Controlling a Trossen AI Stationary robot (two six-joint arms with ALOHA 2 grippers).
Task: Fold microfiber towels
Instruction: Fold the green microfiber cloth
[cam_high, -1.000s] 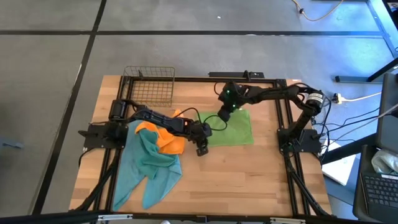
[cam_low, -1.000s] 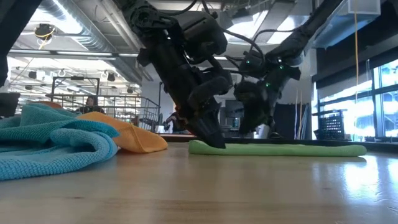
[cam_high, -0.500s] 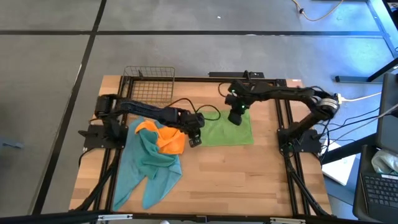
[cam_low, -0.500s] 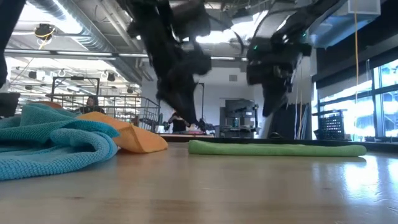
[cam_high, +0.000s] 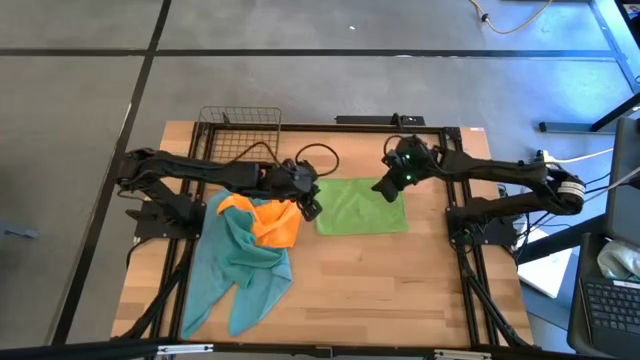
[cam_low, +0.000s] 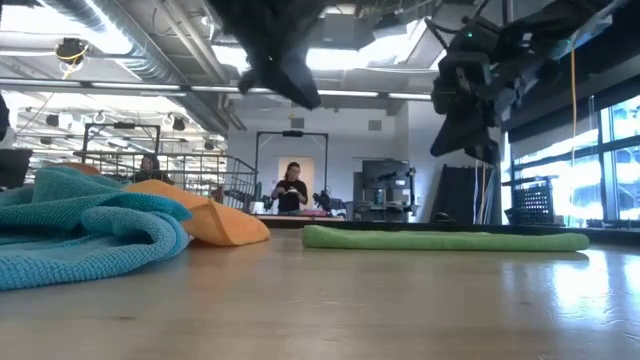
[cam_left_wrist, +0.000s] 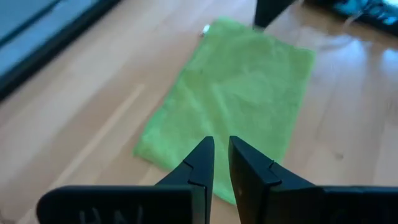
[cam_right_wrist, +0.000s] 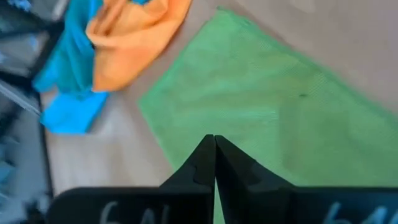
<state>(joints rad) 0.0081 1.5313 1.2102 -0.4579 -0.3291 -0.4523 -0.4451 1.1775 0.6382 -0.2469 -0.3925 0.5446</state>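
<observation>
Apparently green towel (cam_high: 362, 205) lies below both grippers.

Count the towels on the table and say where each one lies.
3: green towel folded flat mid-table; orange towel crumpled left of it, atop the teal towel at front left. More may be hidden in that pile.

Bare tabletop (cam_high: 400, 290) lies free across the lower right of the high view — heaped towels (cam_high: 245, 260) block the lower left, a wire basket (cam_high: 240, 138) the upper left.
</observation>
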